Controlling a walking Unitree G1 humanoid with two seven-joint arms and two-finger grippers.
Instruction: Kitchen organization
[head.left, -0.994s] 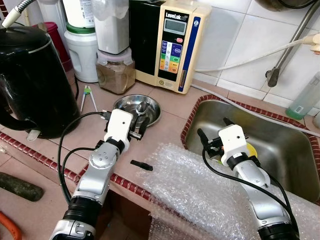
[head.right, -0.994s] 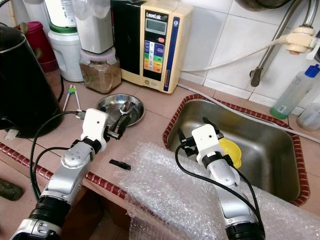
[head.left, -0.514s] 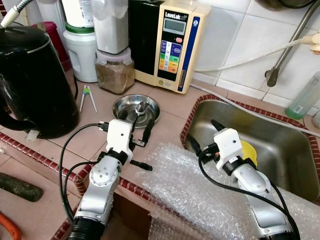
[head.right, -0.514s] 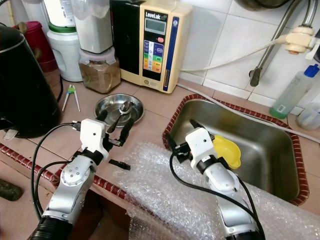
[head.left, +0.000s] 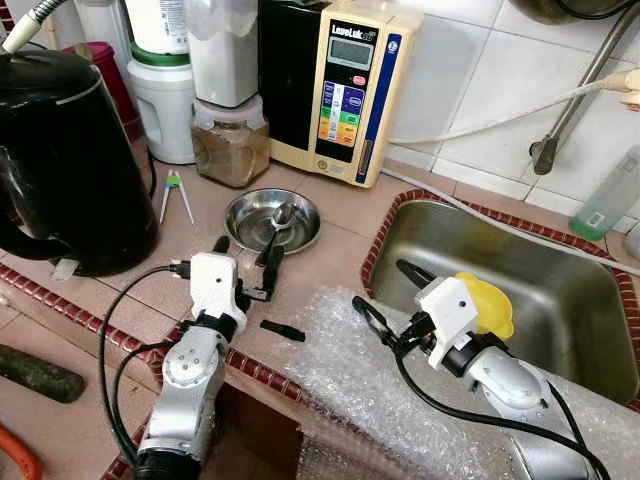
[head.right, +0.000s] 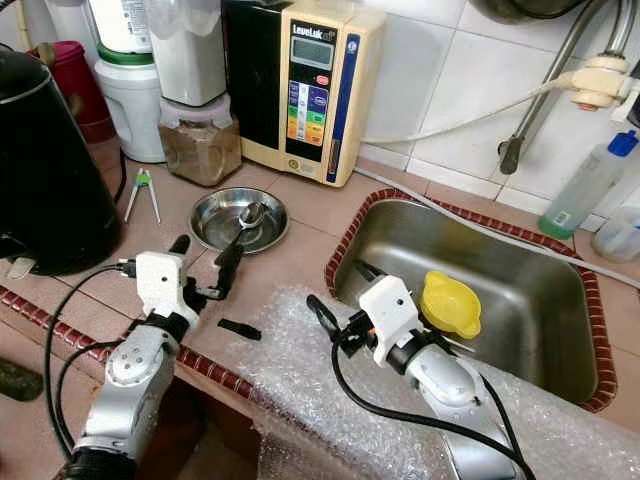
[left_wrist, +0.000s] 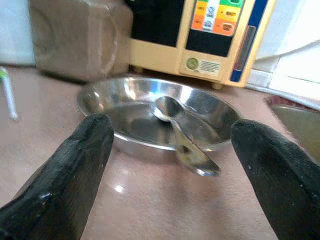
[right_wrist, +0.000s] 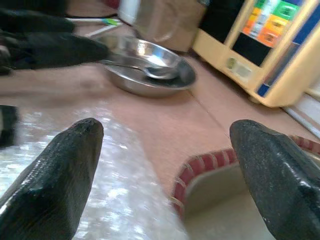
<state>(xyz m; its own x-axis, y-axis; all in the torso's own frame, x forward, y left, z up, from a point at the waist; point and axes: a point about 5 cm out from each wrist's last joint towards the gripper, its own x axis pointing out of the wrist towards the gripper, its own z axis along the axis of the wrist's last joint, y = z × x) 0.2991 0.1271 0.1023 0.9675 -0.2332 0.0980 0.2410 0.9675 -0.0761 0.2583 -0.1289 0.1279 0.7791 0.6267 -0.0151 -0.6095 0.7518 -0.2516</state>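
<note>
A round steel bowl (head.left: 246, 207) with a spoon (head.left: 281, 215) in it sits on the tiled counter, in front of a beige water machine (head.left: 345, 90). My left gripper (head.left: 247, 254) is open and empty just short of the bowl's near rim (left_wrist: 100, 95), with the spoon's handle (left_wrist: 187, 145) pointing between its fingers. My right gripper (head.left: 386, 291) is open and empty over the edge of a bubble wrap sheet (head.left: 380, 390), beside the sink's left rim. A yellow plastic piece (head.left: 487, 300) lies in the sink (head.left: 570, 300).
A black kettle (head.left: 60, 160) stands at the left. A jar of brown powder (head.left: 230, 150) and white containers line the back wall. Green-tipped tongs (head.left: 175, 195) and a small black piece (head.left: 283, 329) lie on the counter. A green bottle (head.left: 610, 195) stands behind the sink, near its right end.
Both arms have drawn back toward me. The left gripper has pulled away from the bowl. The right gripper has left the sink for the bubble wrap, uncovering the yellow piece.
</note>
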